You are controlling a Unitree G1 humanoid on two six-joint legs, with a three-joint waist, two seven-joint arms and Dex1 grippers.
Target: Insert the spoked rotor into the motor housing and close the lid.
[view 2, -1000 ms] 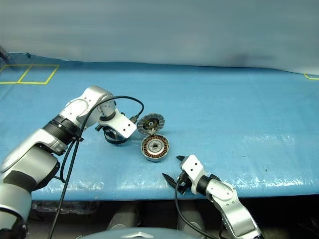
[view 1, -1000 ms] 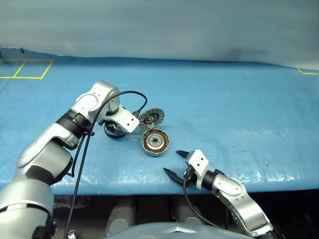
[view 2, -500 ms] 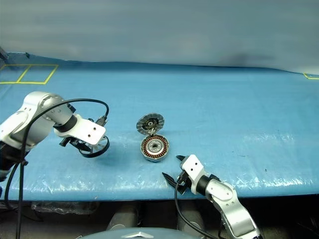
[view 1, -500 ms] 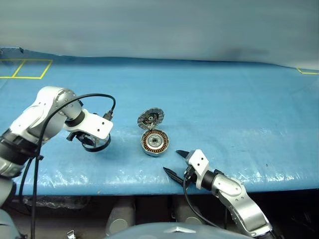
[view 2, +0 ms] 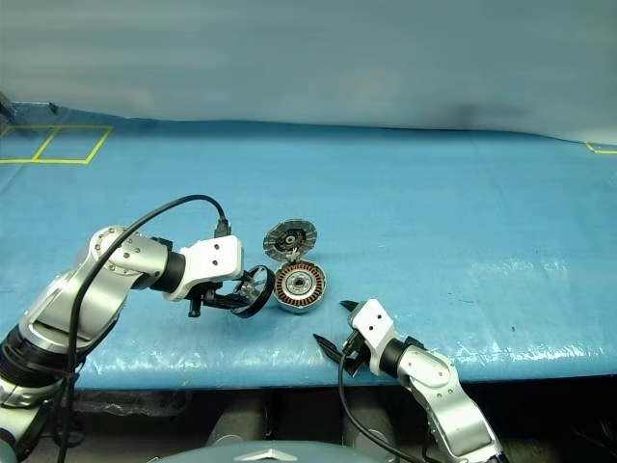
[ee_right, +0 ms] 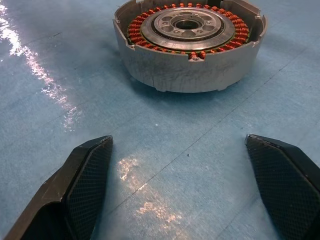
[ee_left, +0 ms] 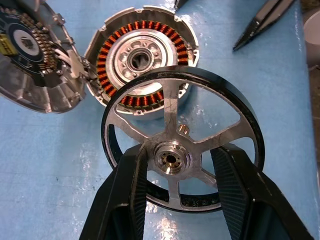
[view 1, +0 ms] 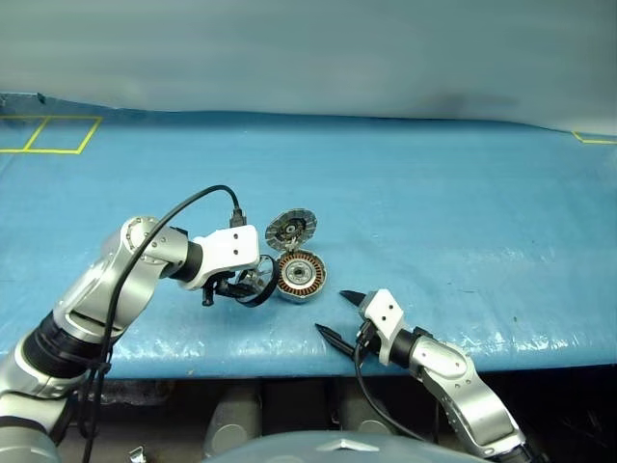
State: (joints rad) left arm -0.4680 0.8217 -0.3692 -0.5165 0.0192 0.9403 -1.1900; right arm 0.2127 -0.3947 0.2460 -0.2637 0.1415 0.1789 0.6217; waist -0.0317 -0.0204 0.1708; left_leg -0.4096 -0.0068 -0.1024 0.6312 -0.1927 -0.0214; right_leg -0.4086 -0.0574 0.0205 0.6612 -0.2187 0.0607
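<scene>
- Blue tarp-covered table (view 1: 463, 193); the work sits near the middle of its front edge.
- Round silver-grey metal motor housing (view 1: 300, 275) with a copper-orange ring of windings lies face up on the tarp, a short way back from the front edge.
- Round silver-grey lid (view 1: 291, 230), ribbed inner face with dark centre, stands tilted open, joined to the housing's far rim.
- Left gripper (ee_left: 175, 165), two black fingers, grasps the spoked rotor (ee_left: 182, 137), a shiny metal wheel with a dark outer rim, thin silver spokes and a round central hub. Fingers (ee_left: 125, 195) pass through the gaps between spokes and clamp on either side of the hub.
- Rotor is off the tarp, held tilted just beside the housing's left side; in the left wrist view its rim overlaps the housing's near edge. Not seated in the housing.
- Right gripper (view 1: 341, 314) hovers at the table's front edge, near the housing, pointed toward it. Fingers (ee_right: 85, 175) spread wide apart, grasping nothing; blue tarp between them.
- Yellow tape lines (view 1: 53, 135) mark the far left corner of the table.
</scene>
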